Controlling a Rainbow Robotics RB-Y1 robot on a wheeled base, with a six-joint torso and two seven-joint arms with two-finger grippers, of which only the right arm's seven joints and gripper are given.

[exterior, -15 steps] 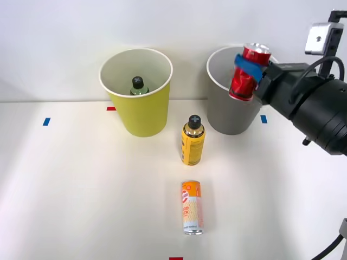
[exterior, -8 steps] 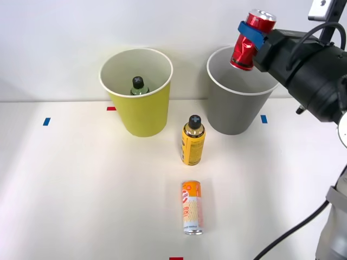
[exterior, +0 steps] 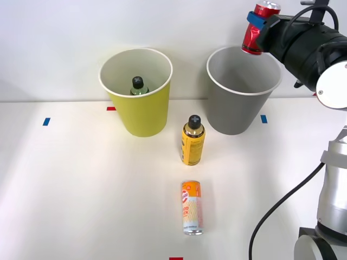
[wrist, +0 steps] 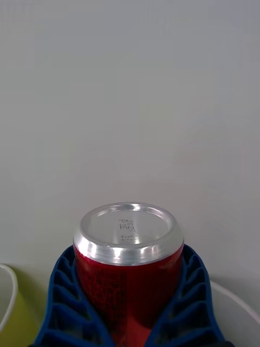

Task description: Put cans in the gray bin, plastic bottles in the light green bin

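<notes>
Nearest the robot, a red tape mark (exterior: 175, 258) sits at the table's (exterior: 81, 206) front edge. Just beyond it the orange can (exterior: 192, 207) lies on its side, long axis running away from the robot, silver end toward the front.

Next back, the yellow bottle (exterior: 193, 140) stands upright with its black cap on, between the two bins and a little in front of them, apart from both.

Behind it and to the left stands the green bin (exterior: 139, 108), upright, white inside. The green bottle (exterior: 138, 86) stands in it, black cap up. To the right stands the gray bin (exterior: 238, 103), upright, mouth open. Small blue tape marks (exterior: 263, 118) lie at far left (exterior: 46, 122) and just right of the gray bin; a red mark (exterior: 111, 108) shows at the green bin's left.

Farthest and highest, the right gripper (exterior: 258, 23) holds the red can (exterior: 255, 32) in the air above the gray bin's rear right rim, the can tilted, not touching the bin. In the wrist view the blue ribbed fingers (wrist: 65, 293) are clamped on either side of the red can (wrist: 129, 271), its silver end facing the camera, with both bin rims at the lower corners.
</notes>
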